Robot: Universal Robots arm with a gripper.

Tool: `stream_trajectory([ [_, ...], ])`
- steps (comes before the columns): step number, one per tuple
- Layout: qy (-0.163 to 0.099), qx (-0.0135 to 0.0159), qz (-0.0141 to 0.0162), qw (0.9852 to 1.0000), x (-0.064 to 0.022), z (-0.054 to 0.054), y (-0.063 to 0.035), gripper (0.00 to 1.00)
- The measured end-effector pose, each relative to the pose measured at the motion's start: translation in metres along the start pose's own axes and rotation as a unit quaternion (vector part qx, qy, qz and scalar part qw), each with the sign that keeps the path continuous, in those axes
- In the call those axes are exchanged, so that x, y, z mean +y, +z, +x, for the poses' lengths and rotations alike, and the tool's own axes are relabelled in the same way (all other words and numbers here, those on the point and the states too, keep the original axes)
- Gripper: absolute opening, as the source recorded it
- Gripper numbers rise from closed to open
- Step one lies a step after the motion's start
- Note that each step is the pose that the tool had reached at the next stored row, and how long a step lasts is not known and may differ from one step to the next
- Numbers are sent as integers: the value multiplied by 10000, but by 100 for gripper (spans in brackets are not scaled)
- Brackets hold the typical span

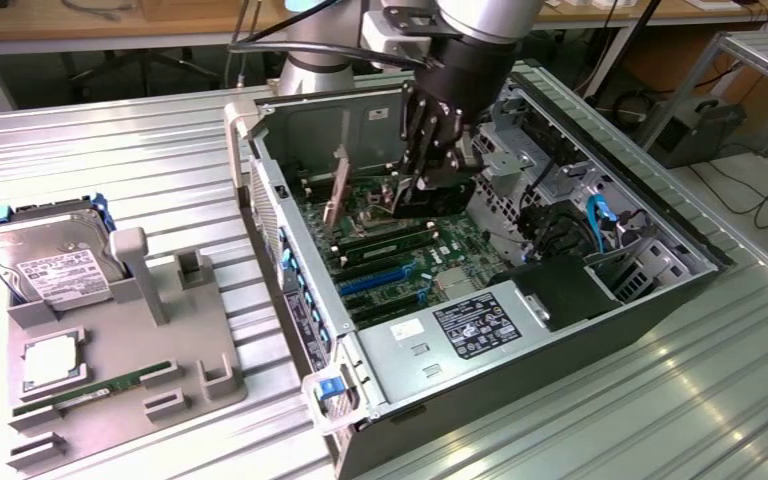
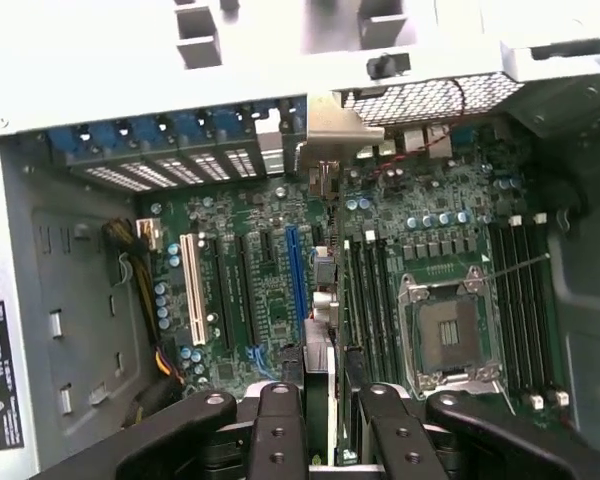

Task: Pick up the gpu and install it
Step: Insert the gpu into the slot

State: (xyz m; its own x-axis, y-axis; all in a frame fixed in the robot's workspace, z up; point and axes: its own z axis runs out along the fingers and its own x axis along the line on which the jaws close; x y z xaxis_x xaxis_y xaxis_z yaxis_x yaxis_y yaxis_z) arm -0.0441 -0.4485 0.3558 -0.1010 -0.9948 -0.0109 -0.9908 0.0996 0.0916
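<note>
Gripper (image 1: pixel 427 188) is lowered inside the open computer case (image 1: pixel 307 250), directly above the motherboard (image 2: pixel 260 270). Jaws are clamped on the gpu (image 2: pixel 320 345), one finger on each face. The gpu stands on edge over the motherboard, between its blue slot (image 2: pixel 295 275) and memory slots (image 2: pixel 365 300). The gpu's silver bracket (image 2: pixel 330 125) is at the motherboard's rear edge. Seating in the motherboard cannot be determined.
</note>
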Motion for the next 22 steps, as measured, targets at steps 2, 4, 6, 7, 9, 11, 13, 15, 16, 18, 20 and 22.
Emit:
stream_trajectory([
  [2,-155,12,20,9999,-1,0,8,26],
  [4,-262,18,54,9996,-1,0,17,26],
  [6,-297,18,106,9995,2,1,25,26],
  [7,-301,15,135,9995,8,2,32,26],
  [9,-301,12,191,9994,27,4,47,26],
  [11,-302,9,236,9993,55,7,67,26],
  [13,-303,7,259,9992,75,9,82,26],
  [15,-303,7,269,9992,88,12,98,26],
  [16,-304,7,272,9992,92,16,109,26],
  [18,-309,7,275,9991,98,29,131,26],
  [20,-313,7,279,9991,106,45,156,26],
  [22,-320,7,284,9991,123,69,192,26],
])
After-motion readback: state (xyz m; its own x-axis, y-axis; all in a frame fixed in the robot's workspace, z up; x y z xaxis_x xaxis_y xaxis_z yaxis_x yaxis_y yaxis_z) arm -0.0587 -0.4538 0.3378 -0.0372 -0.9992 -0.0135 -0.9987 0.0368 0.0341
